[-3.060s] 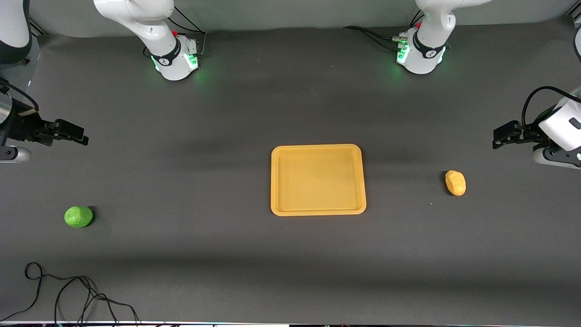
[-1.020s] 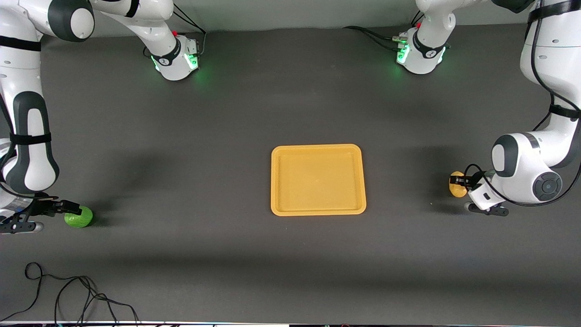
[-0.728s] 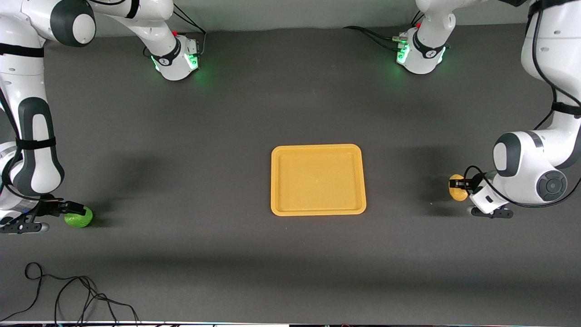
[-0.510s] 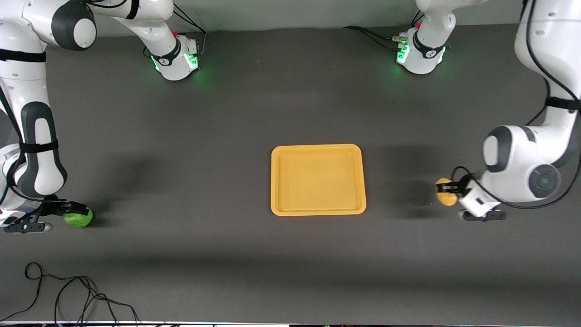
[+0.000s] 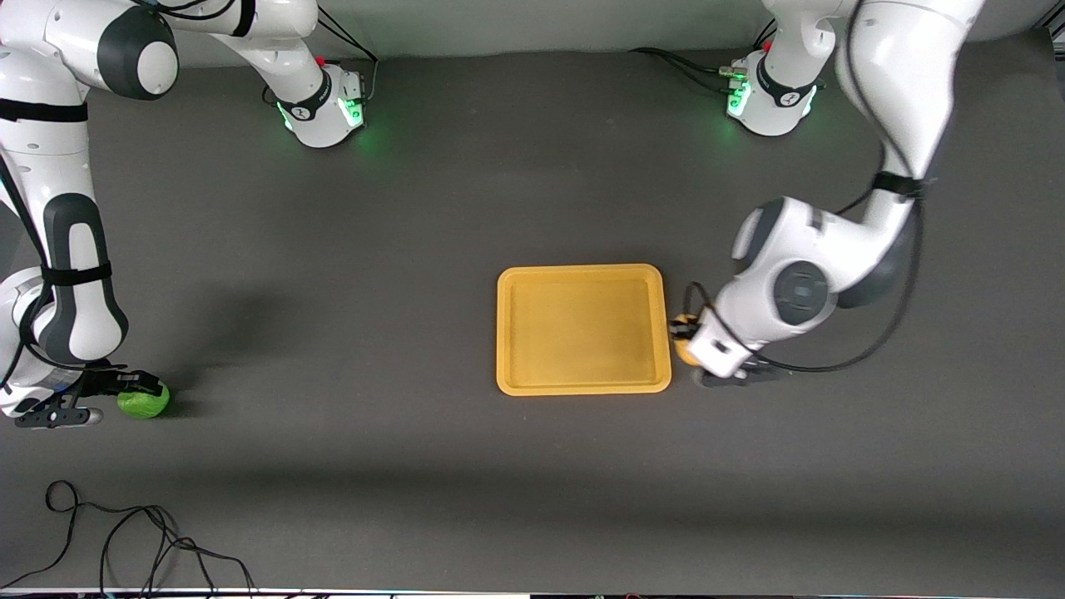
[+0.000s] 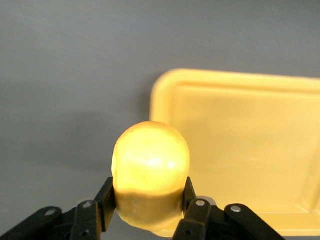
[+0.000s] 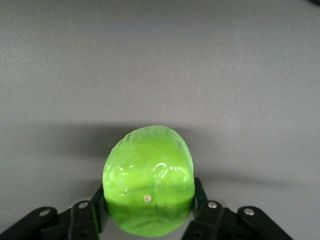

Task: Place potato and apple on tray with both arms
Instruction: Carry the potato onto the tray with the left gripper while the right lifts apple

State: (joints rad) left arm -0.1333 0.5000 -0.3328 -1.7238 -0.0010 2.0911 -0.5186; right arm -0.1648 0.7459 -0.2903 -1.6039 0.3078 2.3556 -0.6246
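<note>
The orange-yellow tray (image 5: 582, 329) lies flat at the table's middle. My left gripper (image 5: 684, 334) is shut on the yellow-orange potato (image 5: 681, 344) and holds it just off the tray's edge toward the left arm's end. In the left wrist view the potato (image 6: 150, 170) sits between both fingers (image 6: 106, 200), with the tray's corner (image 6: 240, 150) close by. My right gripper (image 5: 133, 389) is low at the green apple (image 5: 143, 403), which rests on the table toward the right arm's end. In the right wrist view both fingers (image 7: 200, 192) press the apple's (image 7: 148, 175) sides.
A loose black cable (image 5: 125, 532) lies near the table's front edge at the right arm's end. The two green-lit bases (image 5: 320, 108) (image 5: 770, 100) stand along the back edge. Dark bare mat (image 5: 374, 333) stretches between the apple and the tray.
My left gripper closed on the potato and carried it from its spot to the tray's edge. My right gripper came down to the apple and has stayed there; the apple has not moved.
</note>
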